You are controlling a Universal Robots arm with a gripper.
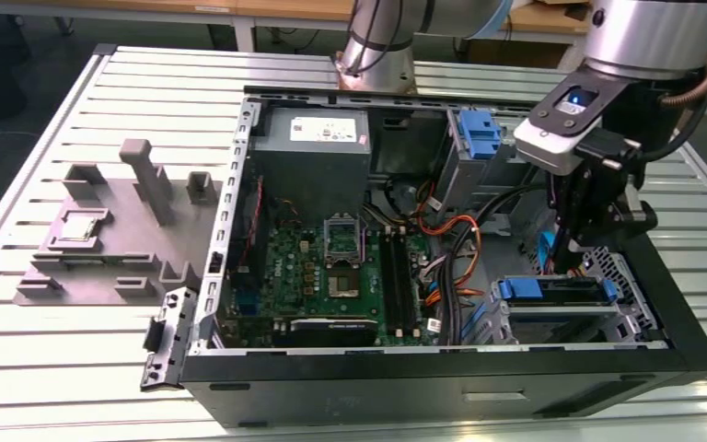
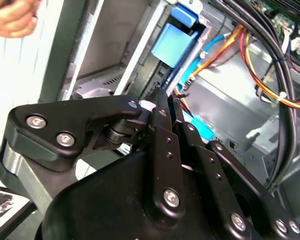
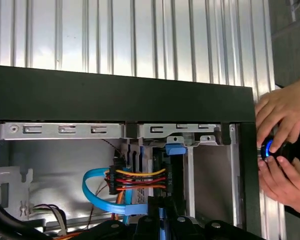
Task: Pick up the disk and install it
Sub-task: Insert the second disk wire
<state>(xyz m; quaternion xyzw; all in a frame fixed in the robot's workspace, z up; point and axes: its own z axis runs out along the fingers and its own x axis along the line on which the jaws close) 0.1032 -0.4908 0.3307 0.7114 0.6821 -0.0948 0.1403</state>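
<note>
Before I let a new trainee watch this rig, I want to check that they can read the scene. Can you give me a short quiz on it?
1. True or false: the computer case lies open, with its motherboard showing.
2. In the exterior view, the grey fixture on the slatted table lies: A) to the case's left; B) to the case's right; C) inside the case.
3. Which end of the case is the robot's hand reaching into?
Key: 1 true. 2 A. 3 The end at the exterior view's right, by the drive bays.
</note>
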